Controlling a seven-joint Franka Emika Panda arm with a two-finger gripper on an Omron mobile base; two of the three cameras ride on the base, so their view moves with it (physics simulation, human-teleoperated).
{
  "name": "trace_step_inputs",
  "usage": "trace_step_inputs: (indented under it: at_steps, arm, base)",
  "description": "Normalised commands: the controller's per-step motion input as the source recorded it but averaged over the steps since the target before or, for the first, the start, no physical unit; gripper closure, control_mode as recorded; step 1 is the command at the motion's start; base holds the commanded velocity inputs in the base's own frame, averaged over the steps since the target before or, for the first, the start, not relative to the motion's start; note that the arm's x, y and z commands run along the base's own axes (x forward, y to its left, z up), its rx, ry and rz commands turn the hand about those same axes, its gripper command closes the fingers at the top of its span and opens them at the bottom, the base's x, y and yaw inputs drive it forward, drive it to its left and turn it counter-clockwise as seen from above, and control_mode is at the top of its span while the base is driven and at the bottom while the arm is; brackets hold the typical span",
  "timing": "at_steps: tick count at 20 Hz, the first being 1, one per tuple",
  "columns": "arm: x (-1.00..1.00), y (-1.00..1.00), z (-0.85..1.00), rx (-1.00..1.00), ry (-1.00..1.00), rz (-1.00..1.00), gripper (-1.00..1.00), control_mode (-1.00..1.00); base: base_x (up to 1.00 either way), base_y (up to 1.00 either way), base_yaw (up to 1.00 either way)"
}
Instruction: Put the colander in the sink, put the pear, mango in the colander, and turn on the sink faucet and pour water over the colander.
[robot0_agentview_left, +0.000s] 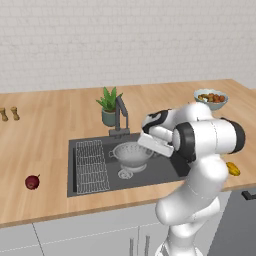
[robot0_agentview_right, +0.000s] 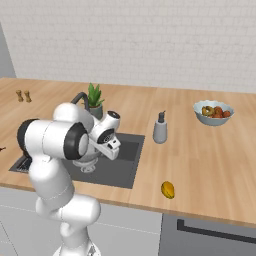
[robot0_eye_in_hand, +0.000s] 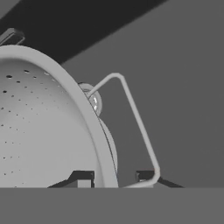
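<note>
At wood counter (robot0_agentview_left: 50, 150) in front of white brick wall (robot0_agentview_left: 125, 40), end effector (robot0_eye_in_hand: 114, 177) clamps colander (robot0_agentview_left: 131, 154) rim in sink (robot0_agentview_left: 165, 172).

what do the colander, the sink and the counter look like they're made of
Colander: probably brushed metal, silver-grey with rows of tiny holes and a thin wire handle.
Sink: matte dark grey, maybe stone composite or coated metal; no shine.
Counter: looks like light wood, with faint plank lines.
</note>
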Motion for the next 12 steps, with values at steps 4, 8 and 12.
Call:
trace_step_inputs:
  at_steps: [4,8,12]
  arm:
    - [0.21,0.13,-0.43,-0.01,0.0,0.0,1.0,-1.0]
    - [0.25,0.01,-0.32,0.0,0.0,0.0,1.0,-1.0]
    - [0.08,0.03,-0.42,0.0,0.0,0.01,1.0,-1.0]
  base:
    - [0.0,0.0,0.0]
    - [0.0,0.0,0.0]
    - [0.0,0.0,0.0]
